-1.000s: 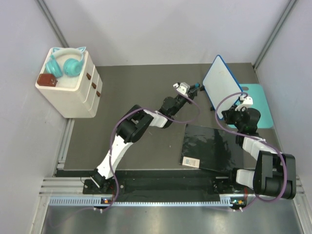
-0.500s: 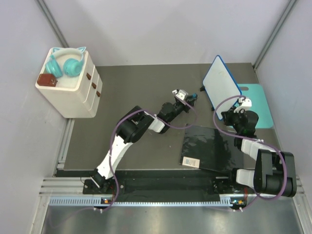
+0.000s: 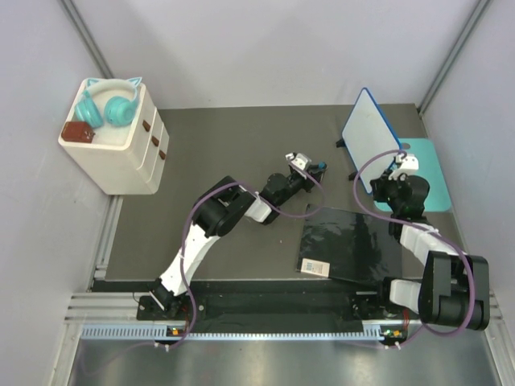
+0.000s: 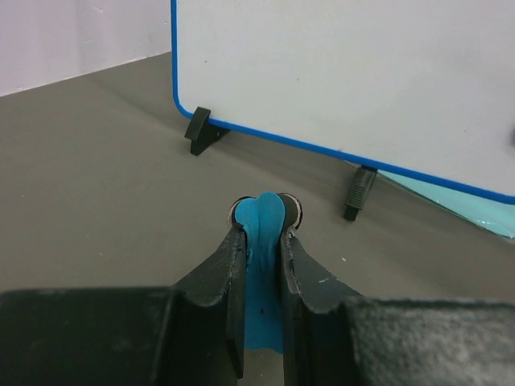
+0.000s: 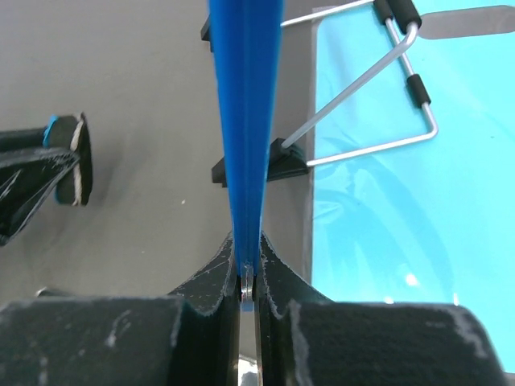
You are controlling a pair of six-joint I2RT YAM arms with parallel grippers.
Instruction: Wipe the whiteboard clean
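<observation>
From above, the whiteboard (image 3: 368, 137) stands upright at the far right, its near edge pinched by the right gripper (image 3: 394, 161). The left gripper (image 3: 318, 168) sits apart, to its left. Left wrist: narrow jaws hold a blue piece (image 4: 261, 215), with the board just ahead. Right wrist: jaws clamp the board's rim.

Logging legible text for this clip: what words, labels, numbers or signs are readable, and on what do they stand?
No text here can be read.
white sticker on the black sheet: printed marks, too small to read.
whiteboard: face blank in the left wrist view.
blue eraser: no print visible.
drawer unit and headphones: no print visible.
</observation>
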